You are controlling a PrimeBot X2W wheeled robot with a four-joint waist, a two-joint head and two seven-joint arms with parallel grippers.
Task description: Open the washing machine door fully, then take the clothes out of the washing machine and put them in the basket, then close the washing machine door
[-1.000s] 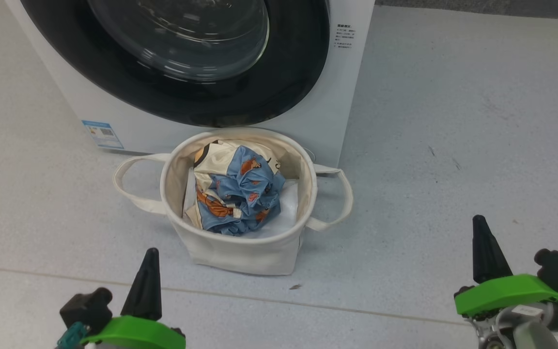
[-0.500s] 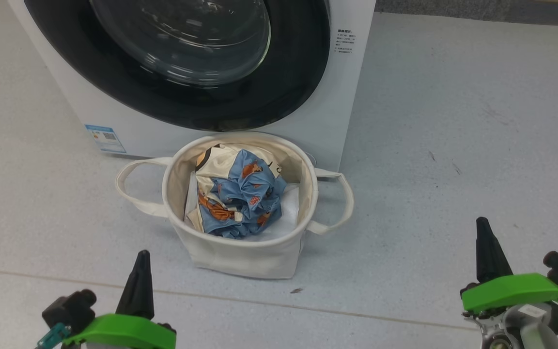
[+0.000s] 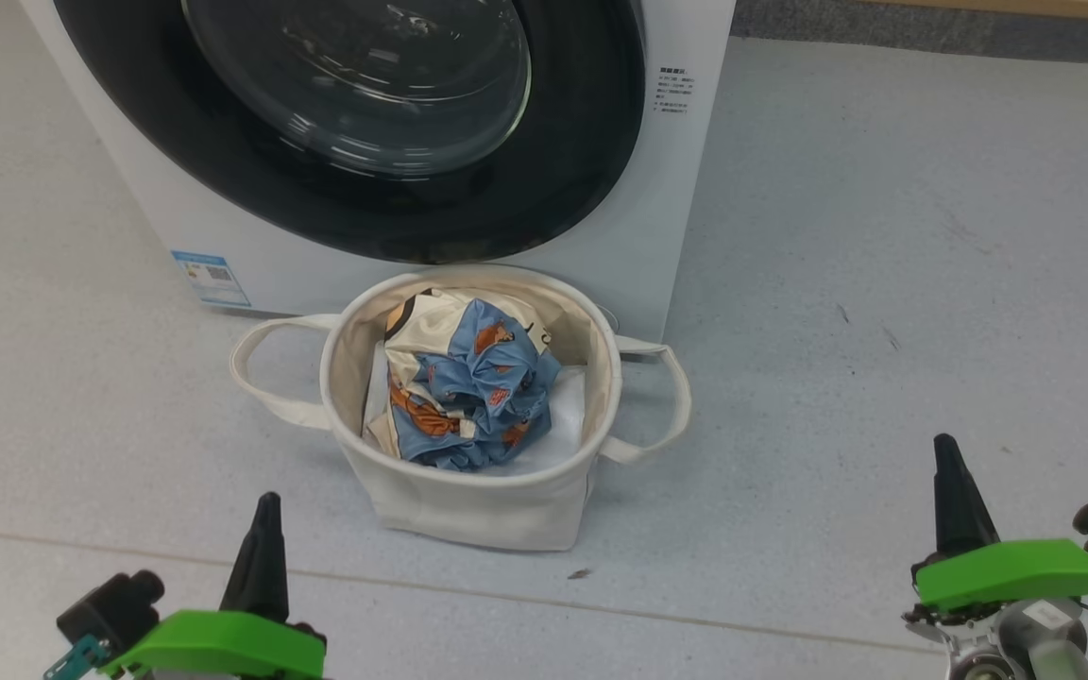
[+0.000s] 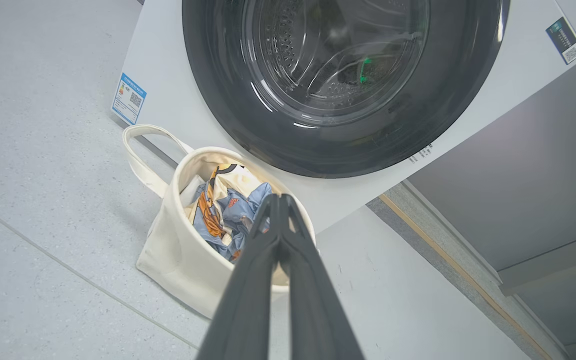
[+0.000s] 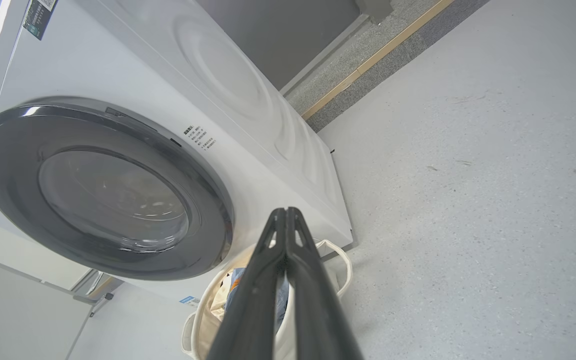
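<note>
Washing machine door [image 3: 591,142] shut, clothes [image 3: 473,397] in the basket [image 3: 468,515], both hands closed and empty.

In the head view the washing machine [image 3: 667,217] takes the upper left of the frame, and its door lies flush against the white front. The basket stands on the floor [image 3: 884,283] at centre frame, just below the machine, with the clothes bunched inside over a plain white sheet [image 3: 558,430]. The left hand [image 3: 265,510] sits at the lower left and the right hand [image 3: 946,453] at the lower right, both well apart from the basket. Each wrist view shows its two fingers pressed together at the tips, holding nothing.
</note>
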